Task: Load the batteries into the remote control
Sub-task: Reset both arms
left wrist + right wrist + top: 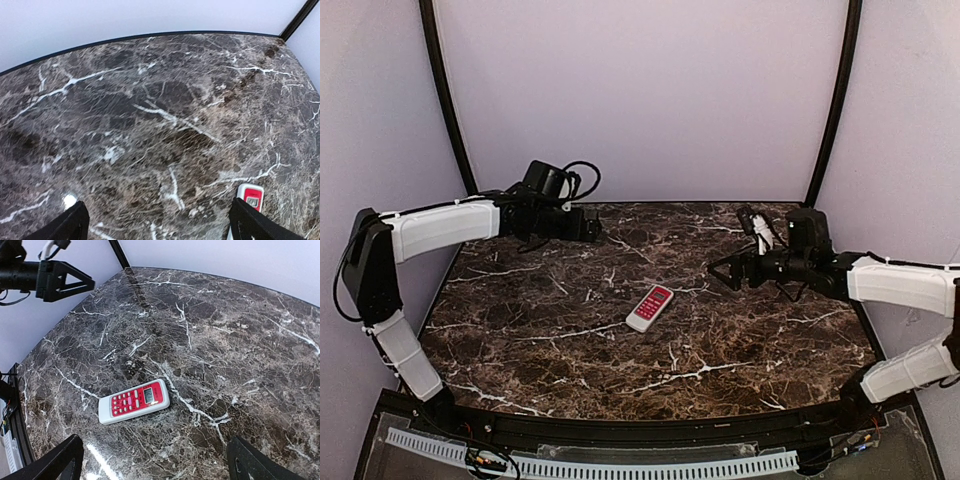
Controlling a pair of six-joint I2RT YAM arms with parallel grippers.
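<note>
From where I stood, the remote control (134,402) lay face up near the middle of the table (520,340), set at a slant and touching nothing but the stone. Its face was a red panel in a white shell, with rows of pale pink and white buttons and a small grey display window at one end. Whatever lettering it carried was too small for me to read, and I could make out no brand. The left gripper (159,226) hung over the far left part of the table, its dark fingers (67,225) spread wide with only bare surface between them. The right gripper (155,465) hovered off to the right of the handset, well apart from it, its fingers (250,462) likewise held wide and empty. The tabletop was a glossy dark brown marble pattern shot through with white veins, catching a few bright spots of glare. Plain pale lilac walls (640,100) closed in the back and sides, with a black pole (445,100) rising at each rear corner. A white ribbed strip (620,465) ran along the near edge, below a black rail.
</note>
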